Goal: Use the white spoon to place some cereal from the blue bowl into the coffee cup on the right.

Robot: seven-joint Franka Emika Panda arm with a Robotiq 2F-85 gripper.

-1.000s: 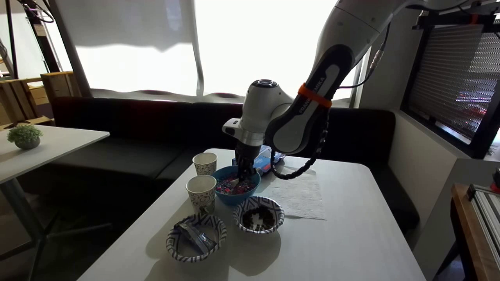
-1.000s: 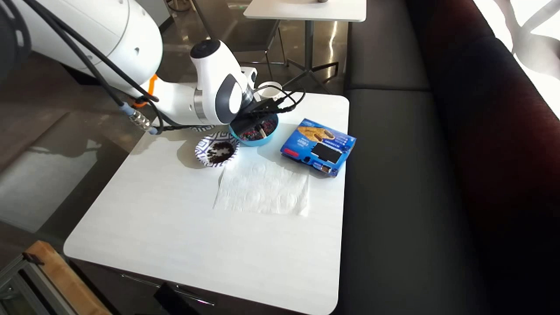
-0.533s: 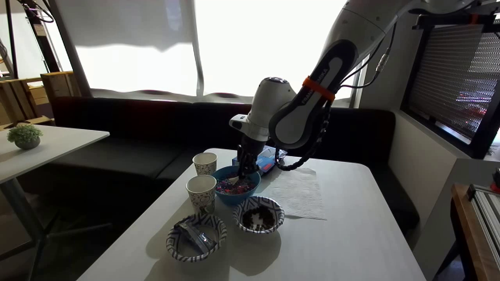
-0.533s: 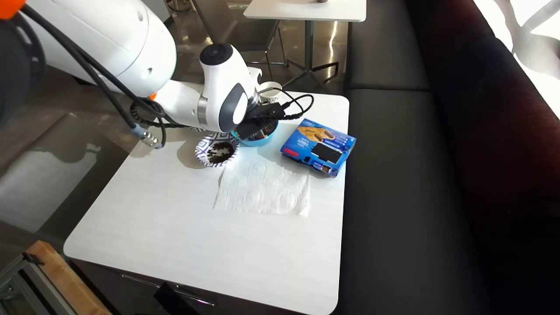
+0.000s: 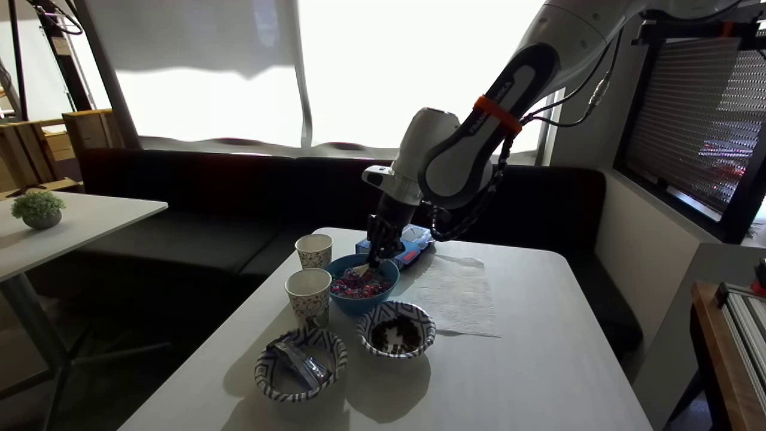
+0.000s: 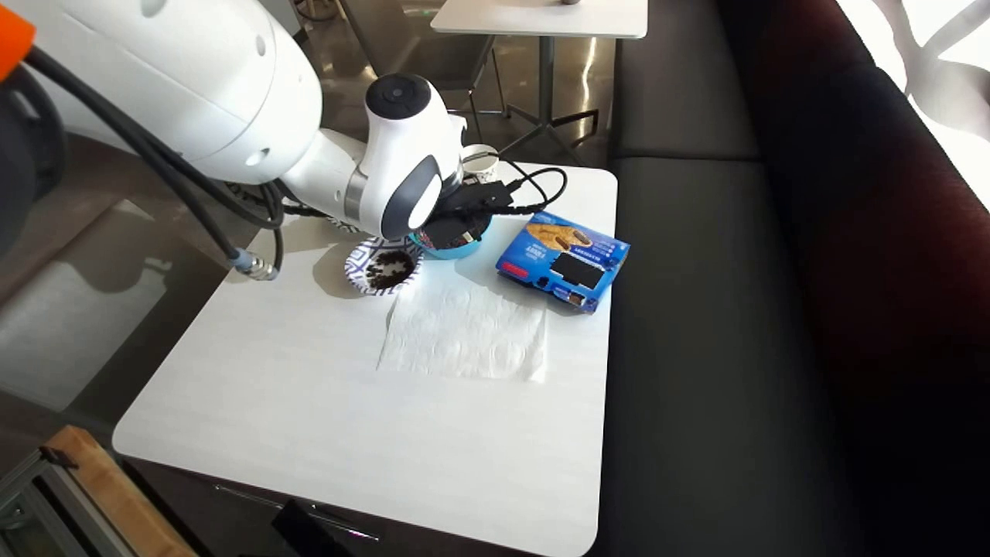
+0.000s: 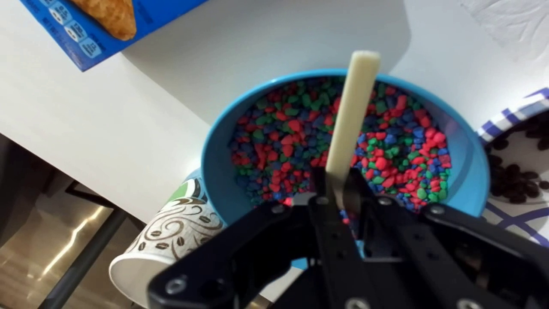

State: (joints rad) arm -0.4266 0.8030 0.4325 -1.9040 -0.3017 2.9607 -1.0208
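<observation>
My gripper (image 7: 338, 182) is shut on the handle of the white spoon (image 7: 354, 113), with the handle end sticking out past the fingertips in the wrist view. The gripper (image 5: 375, 263) is low over the blue bowl (image 5: 359, 304), which also shows in the wrist view (image 7: 476, 171). The bowl holds red, blue and green bits. The spoon (image 5: 361, 270) is tilted over them; its scoop is hidden. Two patterned paper coffee cups stand beside the bowl: a far cup (image 5: 314, 251) and a near cup (image 5: 309, 299). One cup (image 7: 176, 229) shows in the wrist view, touching or close to the bowl.
A blue box (image 6: 564, 259) lies behind the bowl at the table edge. A patterned bowl with dark beans (image 5: 426, 322) stands close in front. Another patterned bowl (image 5: 336, 359) holds silvery packets. A paper towel (image 6: 464, 336) lies flat on the white table (image 6: 348, 449).
In an exterior view, the wrist has moved right and slightly up and tilted more. The spoon has shifted a little up with it. The bowl and cups have not moved.
</observation>
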